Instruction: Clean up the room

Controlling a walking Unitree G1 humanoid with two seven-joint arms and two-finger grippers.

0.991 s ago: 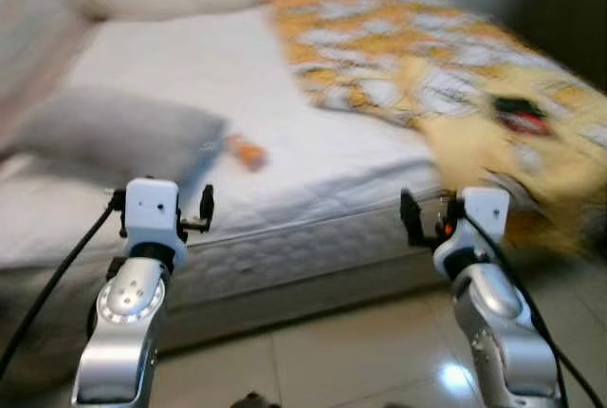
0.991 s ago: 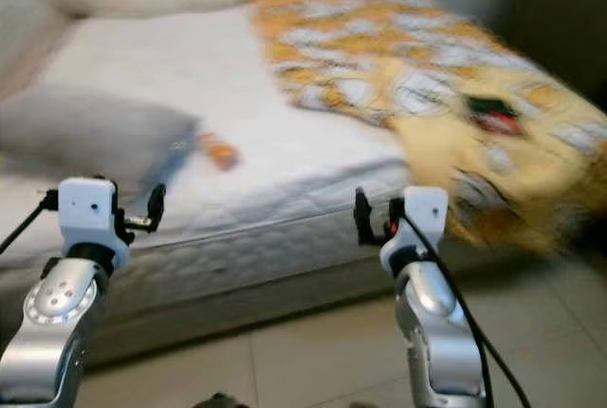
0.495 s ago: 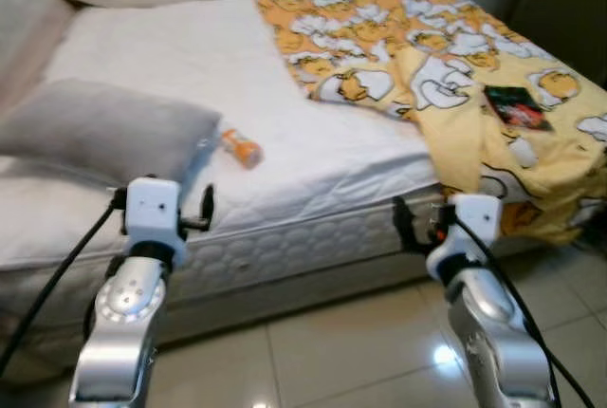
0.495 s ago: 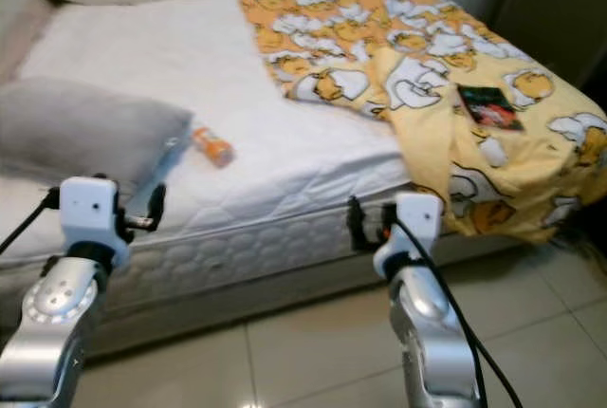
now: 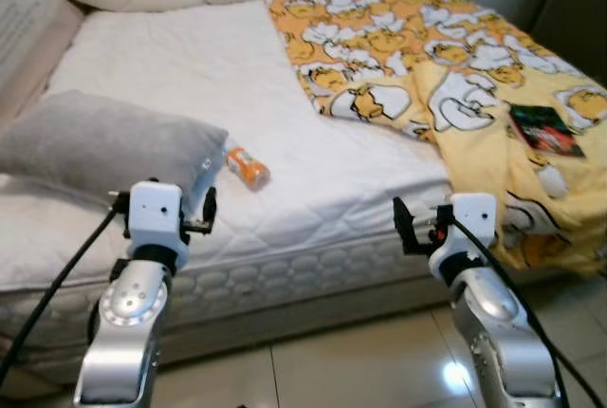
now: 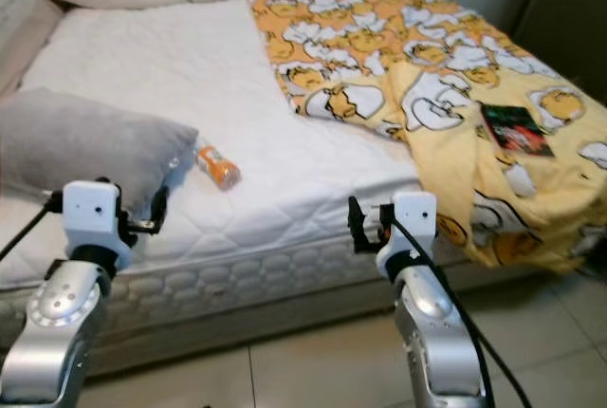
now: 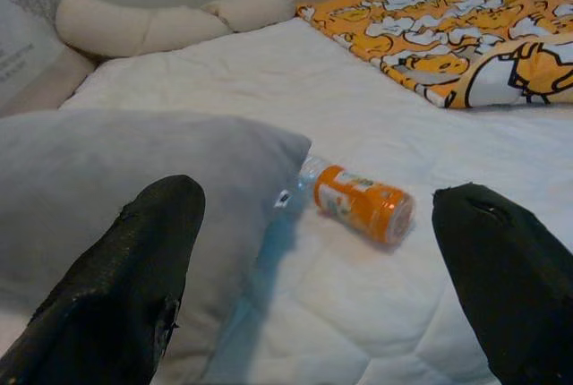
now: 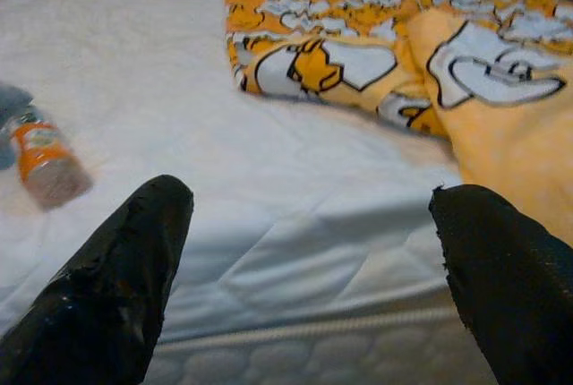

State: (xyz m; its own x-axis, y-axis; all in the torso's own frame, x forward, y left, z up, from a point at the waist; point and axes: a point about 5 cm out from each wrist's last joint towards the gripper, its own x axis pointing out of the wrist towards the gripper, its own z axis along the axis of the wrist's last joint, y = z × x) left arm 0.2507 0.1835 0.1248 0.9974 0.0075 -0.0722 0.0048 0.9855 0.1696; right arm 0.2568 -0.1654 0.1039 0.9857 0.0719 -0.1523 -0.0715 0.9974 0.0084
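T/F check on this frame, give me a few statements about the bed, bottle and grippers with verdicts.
1. The orange bottle lies on its side on the mattress. True.
2. The bottle sits on the yellow blanket. False: it lies on bare mattress, beside the grey pillow.
3. The left gripper is shut on the bottle. False: it is open, short of the bottle, holding nothing.
4. A dark packet lies on the blanket. True.
5. The right gripper is open and empty, facing the bed edge. True.
6. The grey pillow is on the floor. False: it rests on the mattress.
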